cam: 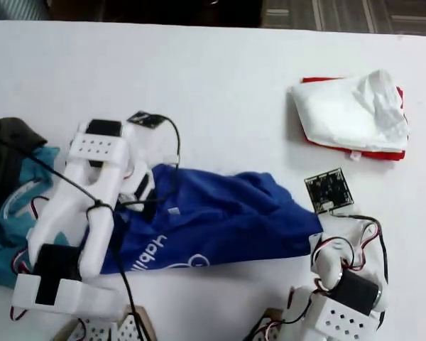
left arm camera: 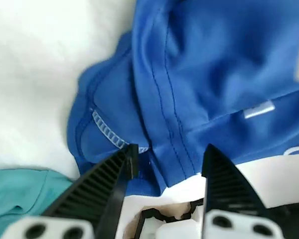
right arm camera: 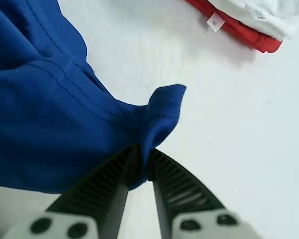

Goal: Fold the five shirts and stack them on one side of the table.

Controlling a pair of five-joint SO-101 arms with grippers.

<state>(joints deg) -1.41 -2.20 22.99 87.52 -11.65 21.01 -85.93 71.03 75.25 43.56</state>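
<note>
A blue shirt lies crumpled across the middle of the table. My left gripper is at its left end, open, with the shirt's hem between the two fingers. My right gripper is at the shirt's right corner and is shut on a pinch of blue cloth. A folded white shirt rests on a folded red shirt at the back right. A teal shirt and a dark shirt lie heaped at the left edge.
Bare white table stretches behind the blue shirt and between it and the folded stack. Cables trail over my right arm near the front edge. The teal cloth lies close beside my left gripper.
</note>
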